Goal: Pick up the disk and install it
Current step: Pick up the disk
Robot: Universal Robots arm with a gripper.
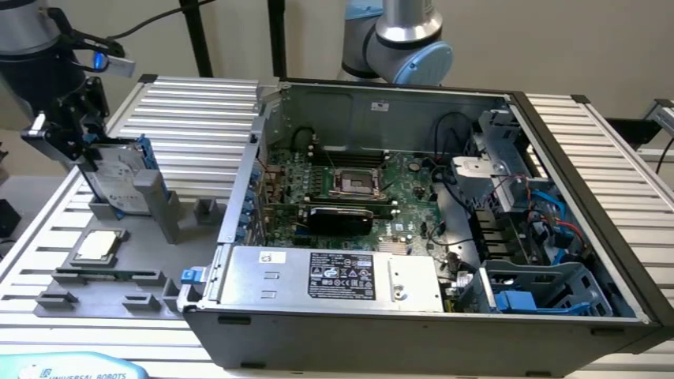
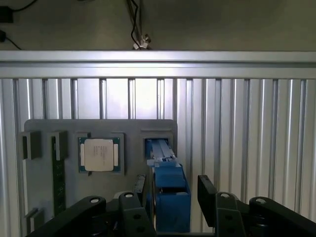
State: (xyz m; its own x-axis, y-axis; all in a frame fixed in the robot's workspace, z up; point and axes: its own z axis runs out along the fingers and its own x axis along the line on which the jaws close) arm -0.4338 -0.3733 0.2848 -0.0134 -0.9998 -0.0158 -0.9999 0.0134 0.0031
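The disk (image 1: 118,180) stands on edge in a slot of the grey fixture plate (image 1: 106,292), at the exterior view's left. It is silver-grey with a white label and a blue carrier frame. My gripper (image 1: 82,150) hangs right over its top edge. Seen from the wrist, the blue carrier (image 2: 169,190) runs between my two black fingers (image 2: 208,190). The gripper (image 2: 173,193) is open, one finger on each side of the carrier, with small gaps showing.
A square silver chip (image 2: 98,154) and a green memory stick (image 2: 58,173) lie on the same fixture plate. The open computer case (image 1: 589,181) stands at the exterior view's right, with the motherboard, a grey power supply box (image 1: 316,276) and a blue-grey drive cage (image 1: 537,292) inside.
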